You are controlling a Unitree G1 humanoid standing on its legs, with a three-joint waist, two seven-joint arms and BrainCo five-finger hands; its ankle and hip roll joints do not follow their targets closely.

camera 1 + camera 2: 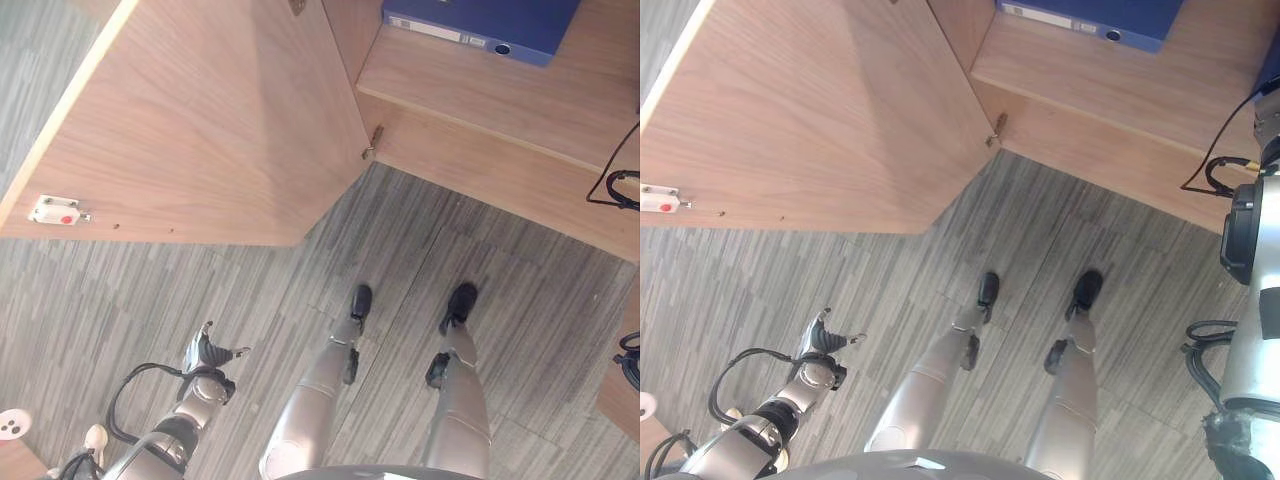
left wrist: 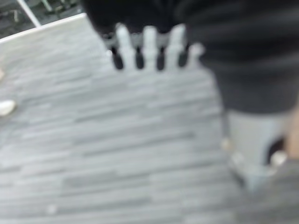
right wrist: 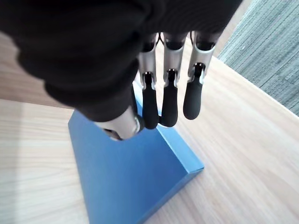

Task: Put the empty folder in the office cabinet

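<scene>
A blue folder [image 1: 480, 25] lies flat on the wooden shelf [image 1: 530, 100] of the open office cabinet, at the top of the eye views. In the right wrist view my right hand [image 3: 168, 98] hangs just over the folder [image 3: 126, 172], fingers straight and dark tips close to its cover, not curled round it. My left hand [image 1: 205, 352] hangs low at the lower left over the grey carpet, fingers relaxed and holding nothing; its fingers [image 2: 149, 46] show straight in the left wrist view.
The cabinet door [image 1: 200, 120] stands wide open on the left, with a white latch [image 1: 55, 210] near its outer edge. Grey striped carpet [image 1: 480, 270] covers the floor in front. A small white object [image 1: 10, 425] sits at the lower left edge.
</scene>
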